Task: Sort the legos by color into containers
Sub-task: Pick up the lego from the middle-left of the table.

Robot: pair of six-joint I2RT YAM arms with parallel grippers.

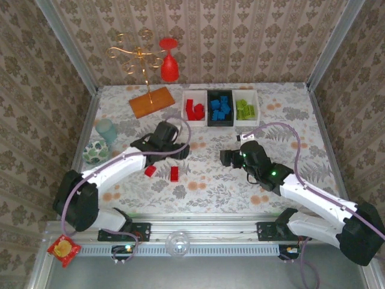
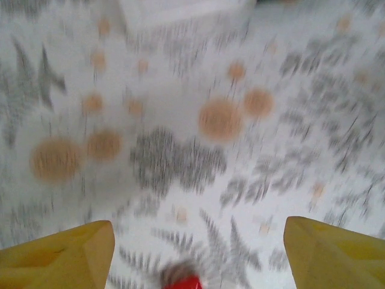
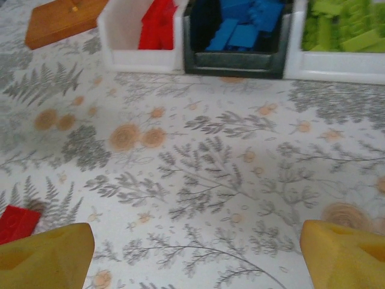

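Floral-patterned worktop point(image 1: 210, 180) carries two loose red legos point(image 1: 174, 174), just beside the left pincer point(image 2: 198, 241), whose fingers are spread wide. One brick should be straddled squarely and centred before closure. Each is small, rectangular and bright red. Its destination is judged to be the left white tray point(image 1: 194, 124), where red bricks are already held. The right pincer point(image 3: 195, 241) is likewise spread and unladen.

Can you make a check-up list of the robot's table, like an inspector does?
Surface: flowery tablecloth, flat.
Job's things: red bricks in left white tray, blue bricks in black tray, green bricks in right white tray; two loose red bricks near left claw.
Clutter: orange board, gold stand, red glass, green cup, bowl.
Claws: left claw open, empty; right claw open, empty.
Cables: purple cable along each arm.
Surroundings: patterned walls.
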